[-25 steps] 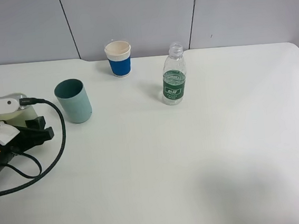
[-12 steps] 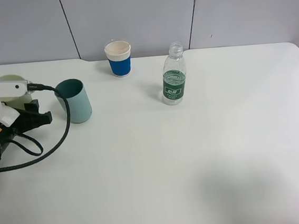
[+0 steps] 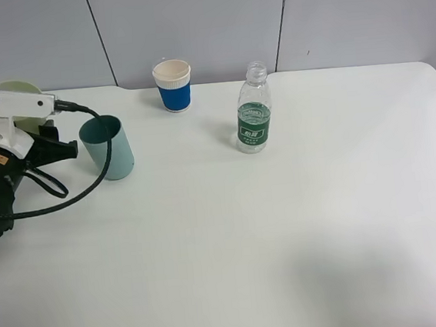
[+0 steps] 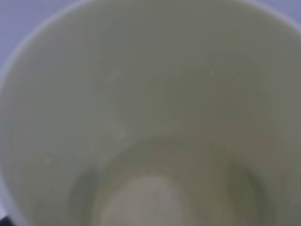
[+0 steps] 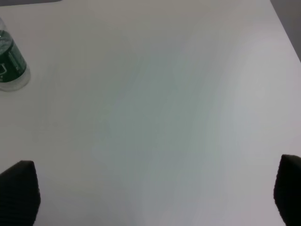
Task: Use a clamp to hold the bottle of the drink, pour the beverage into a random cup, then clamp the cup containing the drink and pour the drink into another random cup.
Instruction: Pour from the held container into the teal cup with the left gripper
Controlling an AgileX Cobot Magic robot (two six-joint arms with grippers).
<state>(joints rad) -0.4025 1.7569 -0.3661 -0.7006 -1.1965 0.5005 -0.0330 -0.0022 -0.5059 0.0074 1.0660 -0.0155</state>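
Since the bottle (image 3: 253, 112) stands upright and uncapped on the table (image 3: 286, 226), well apart from both arms, and the pale yellow-green cup (image 3: 19, 87) is in the grasp of the left gripper (image 3: 46, 145), I judge the first pour done and the second one in hand. What is left is to bring that cup over the teal cup (image 3: 108, 148), tip it and empty it. The teal cup stands upright just beside the left gripper, on the side toward the middle of the table, and nothing shows inside it yet.

The left gripper's fingers are closed on the pale yellow-green cup, whose rim shows above the arm's white housing at the far left. The left wrist view is filled by the cup's inside (image 4: 150, 113); a faint ring near the bottom may be the beverage, though the blur keeps me from being sure. How far the cup is tilted I cannot tell.

The right gripper (image 5: 153, 190) hangs over bare table with its fingers (image 5: 19, 188) spread wide and nothing between them; the bottle (image 5: 10, 63) lies off to one side of it. A blue-and-white paper cup (image 3: 173, 87) waits untouched at the back
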